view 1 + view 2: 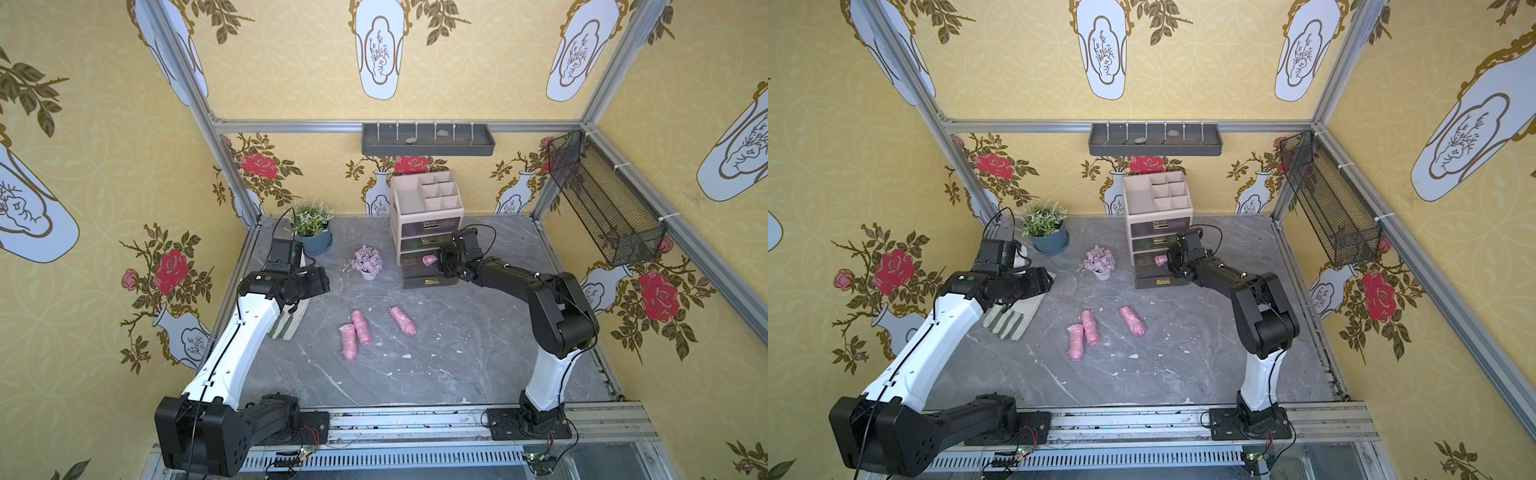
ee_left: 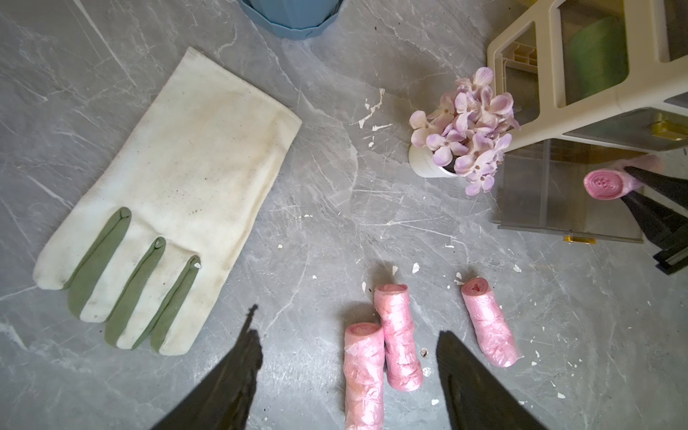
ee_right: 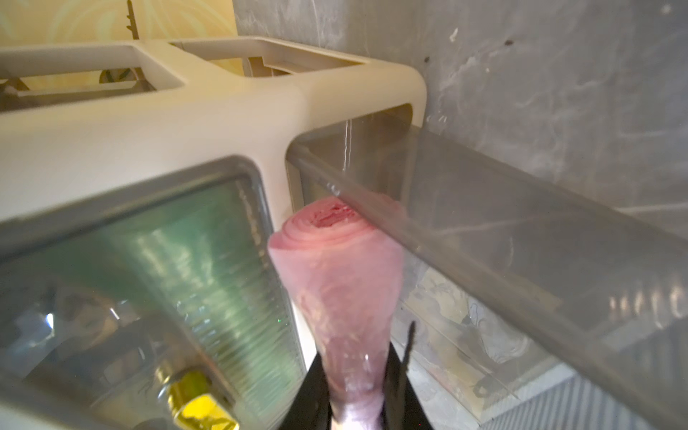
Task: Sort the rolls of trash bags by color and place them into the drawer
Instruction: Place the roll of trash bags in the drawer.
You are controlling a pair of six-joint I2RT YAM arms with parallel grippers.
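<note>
The black elbow joint of the left arm (image 1: 199, 432) fills the lower left foreground, with pink rolls waiting to be sorted beyond it. Across the grey marble-look tabletop (image 1: 457, 374), the right gripper (image 1: 439, 261) pinches one crinkly pink film roll (image 1: 430, 260) narrowly by its end. It holds the roll over the pulled-out bottom drawer (image 1: 428, 280) of the cream plastic organiser (image 1: 424, 195).

The roll's long axis runs straight on from the fingers, and its free end points across the drawer toward the robot's left. In the right wrist view that free end meets the drawer's smoky side wall (image 3: 502, 268), so the release looks to depend on clearing that rim. Whether the roll sits below the rim cannot be told.

Three loose pink rolls (image 1: 361, 328) lie mid-table, well apart from the drawer, their long axes running roughly front to back. The left gripper (image 2: 349, 322), spread wide and empty, hovers nearer them, and two show between its fingers (image 2: 231, 372).

A green shape (image 3: 208, 253) shows behind the closed, ribbed middle drawer front. The top drawer's contents are unclear. In both top views the left gripper is largely hidden under its own wrist.
</note>
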